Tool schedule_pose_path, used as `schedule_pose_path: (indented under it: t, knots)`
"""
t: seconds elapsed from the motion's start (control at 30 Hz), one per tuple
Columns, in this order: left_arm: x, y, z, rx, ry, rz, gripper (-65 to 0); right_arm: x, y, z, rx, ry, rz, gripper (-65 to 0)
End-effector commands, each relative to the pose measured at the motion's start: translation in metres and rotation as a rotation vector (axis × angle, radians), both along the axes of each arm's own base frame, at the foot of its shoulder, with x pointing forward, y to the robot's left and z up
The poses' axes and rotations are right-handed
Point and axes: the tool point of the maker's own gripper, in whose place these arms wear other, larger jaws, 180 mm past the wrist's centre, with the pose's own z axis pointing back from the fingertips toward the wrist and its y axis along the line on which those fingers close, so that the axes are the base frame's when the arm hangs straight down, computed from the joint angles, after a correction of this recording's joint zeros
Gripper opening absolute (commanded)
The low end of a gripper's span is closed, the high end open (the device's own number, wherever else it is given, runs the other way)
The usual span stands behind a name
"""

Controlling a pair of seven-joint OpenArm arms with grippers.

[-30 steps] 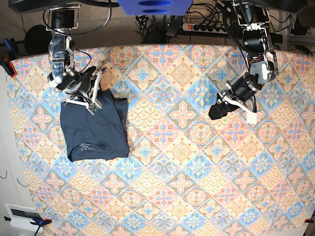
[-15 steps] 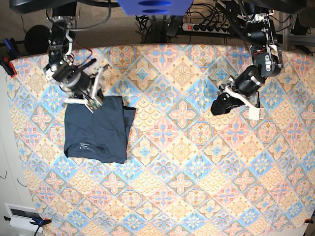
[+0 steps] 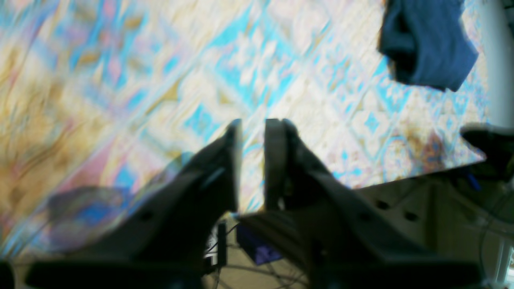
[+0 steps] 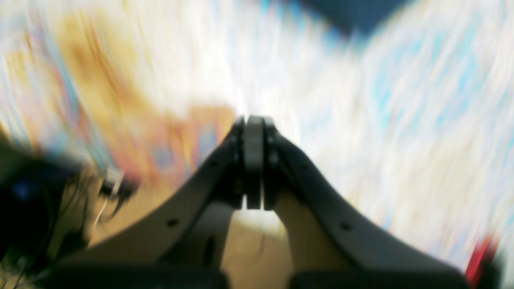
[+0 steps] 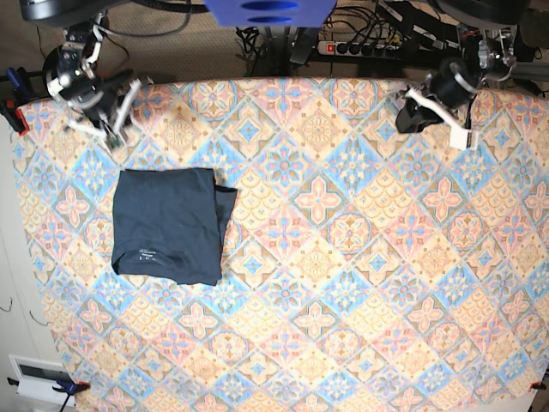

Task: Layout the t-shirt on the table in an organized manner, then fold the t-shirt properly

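I find the desk (image 5: 343, 283) otherwise bare, its patterned cloth flat, with the t-shirt (image 5: 167, 225) lying on its far-left part in the base view as a compact folded rectangle, collar label showing near the lower edge. One flap at the upper right corner of the t-shirt sticks out slightly past the fold line.

Both arms have pulled back to the rear edge of the desk since a second ago, when the right tool (image 5: 101, 101) sat at the shirt's top edge and the left tool (image 5: 418, 110) hovered mid-desk. Neither touches the t-shirt now.

The right tool's jaws are pressed together on nothing. The left tool shows a narrow gap between its jaws, empty, and has narrowed over the last second.

My judgement: folding is finished and the arms are retiring.
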Motion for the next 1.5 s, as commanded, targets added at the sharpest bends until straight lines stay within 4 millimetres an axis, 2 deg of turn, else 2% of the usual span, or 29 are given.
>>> schedule_pose_path:
  t: [0.0, 0.03, 0.13, 0.23, 0.37, 0.5, 0.67, 0.8, 0.9, 0.97, 1.03, 1.2, 1.27, 1.33, 1.37, 1.47]
  knots:
    - [-0.002, 0.000, 0.009, -0.002, -0.026, -0.006, -62.7, 0.003, -0.012, 0.011, -0.020, -0.039, -0.017, -65.0]
    - [-0.013, 0.000, 0.004, -0.001, 0.004, -0.005, -65.0, -0.008, -0.021, 0.010, -0.031, -0.021, -0.042, -65.0]
    - [-0.040, 0.002, -0.007, 0.002, 0.083, -0.004, -65.0, -0.030, -0.036, 0.012, -0.003, -0.008, -0.110, -65.0]
    - [-0.066, 0.012, -0.014, 0.021, 0.154, 0.024, -65.0, -0.046, -0.049, 0.018, 0.040, -0.014, -0.183, -65.0]
    - [-0.102, 0.019, -0.023, 0.006, 0.234, 0.133, -65.0, -0.084, -0.064, 0.016, 0.026, 0.053, -0.233, -65.0]
    - [-0.135, 0.021, -0.036, 0.037, 0.319, 0.192, -65.0, -0.118, -0.068, 0.004, 0.026, 0.146, -0.258, -65.0]
    - [-0.172, 0.027, -0.064, 0.188, 0.442, 0.205, -65.0, -0.169, -0.072, -0.026, 0.066, 0.294, -0.338, -65.0]
    - [-0.198, 0.018, -0.095, 0.208, 0.525, 0.177, -65.0, -0.207, -0.060, -0.060, 0.145, 0.417, -0.395, -65.0]
    - [-0.215, 0.009, -0.119, 0.200, 0.520, 0.189, -65.0, -0.220, -0.043, -0.080, 0.217, 0.442, -0.400, -65.0]
    - [-0.228, 0.004, -0.133, 0.215, 0.533, 0.175, -65.0, -0.224, -0.039, -0.087, 0.237, 0.447, -0.396, -65.0]
    - [-0.243, 0.003, -0.145, 0.230, 0.558, 0.173, -65.0, -0.234, -0.043, -0.093, 0.223, 0.473, -0.389, -65.0]
    - [-0.261, 0.004, -0.179, 0.227, 0.576, 0.225, -65.0, -0.281, -0.038, -0.114, 0.198, 0.612, -0.383, -65.0]
    - [-0.263, 0.002, -0.193, 0.224, 0.583, 0.235, -65.0, -0.263, -0.034, -0.126, 0.201, 0.594, -0.357, -65.0]
    - [-0.266, -0.001, -0.209, 0.223, 0.593, 0.242, -65.0, -0.231, -0.026, -0.141, 0.223, 0.555, -0.333, -65.0]
    - [-0.268, -0.005, -0.217, 0.218, 0.601, 0.241, -65.0, -0.225, -0.018, -0.149, 0.248, 0.562, -0.334, -65.0]
    - [-0.258, -0.014, -0.235, 0.218, 0.581, 0.225, -65.0, -0.233, -0.001, -0.169, 0.308, 0.607, -0.357, -65.0]
